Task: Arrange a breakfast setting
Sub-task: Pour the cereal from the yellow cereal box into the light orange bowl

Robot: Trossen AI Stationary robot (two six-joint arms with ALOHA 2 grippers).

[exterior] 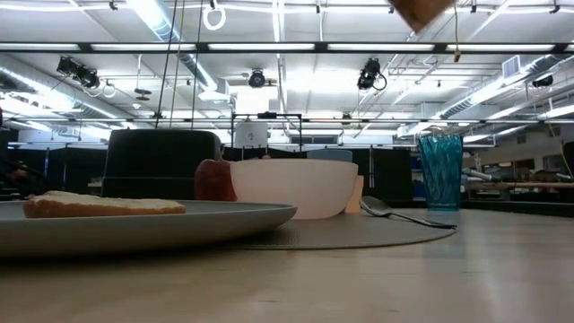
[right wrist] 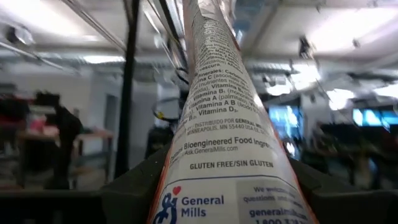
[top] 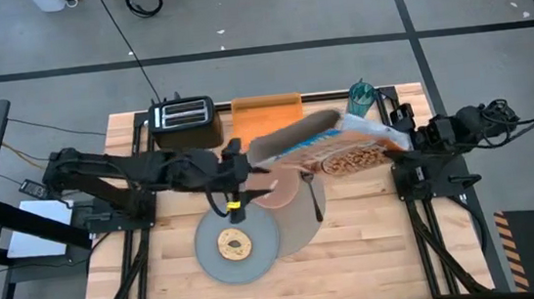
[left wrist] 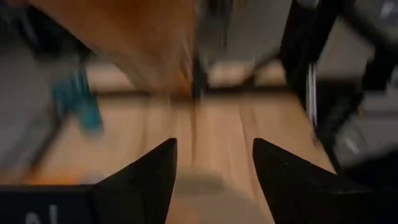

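Observation:
My right gripper (top: 396,145) is shut on a cereal box (top: 330,145) held high over the table's far middle. The box's far end (top: 272,147) is above the translucent pink bowl (top: 276,196); its corner shows at the top of the low view (exterior: 421,9). The bowl and a metal spoon (top: 312,200) rest on the round grey mat (top: 304,226). The blue-grey plate (top: 257,253) with a bagel (top: 235,242) overlaps the mat's near left. A red apple (exterior: 213,180) stands behind the bowl. The blue cup (top: 360,96) stands far right. My left gripper (top: 239,184) is part open, high above the bowl's left part. My right gripper pinches the cereal box between its two fingers (right wrist: 140,183) across the two broad faces, near the box's right end; the narrow printed side panel (right wrist: 217,143) faces the wrist camera. The fingers come level from the table's right. The box is lifted clear, stretching toward the table's left.
A black toaster (top: 184,120) and an orange board (top: 265,105) stand at the far edge. Bare wood lies at the near right of the table (top: 375,247).

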